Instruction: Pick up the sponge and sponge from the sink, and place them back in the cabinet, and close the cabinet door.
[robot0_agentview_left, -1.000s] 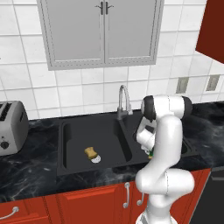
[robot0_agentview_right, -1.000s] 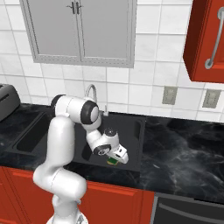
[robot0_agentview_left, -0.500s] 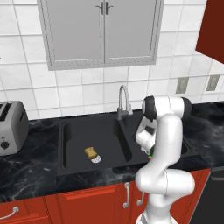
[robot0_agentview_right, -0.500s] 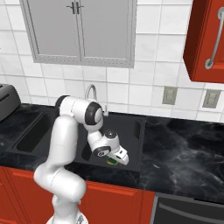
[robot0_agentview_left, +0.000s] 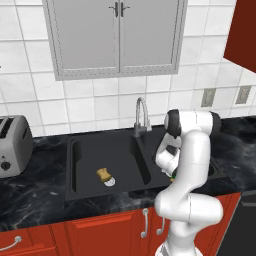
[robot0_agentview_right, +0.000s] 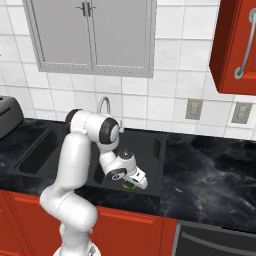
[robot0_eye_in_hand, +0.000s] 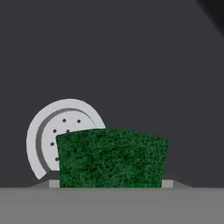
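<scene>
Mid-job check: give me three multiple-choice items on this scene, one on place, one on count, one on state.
1. The tan sponge lies in: A) the left basin B) the right basin C) the cabinet.
2. Doors on the grey wall unit: A) one B) two C) three.
3. The gripper is: A) shut on the faucet B) shut on the green sponge C) open, empty.
Key: A, it rests on that basin's floor; B, two handles flank one seam; B, fingertips press its sides.
</scene>
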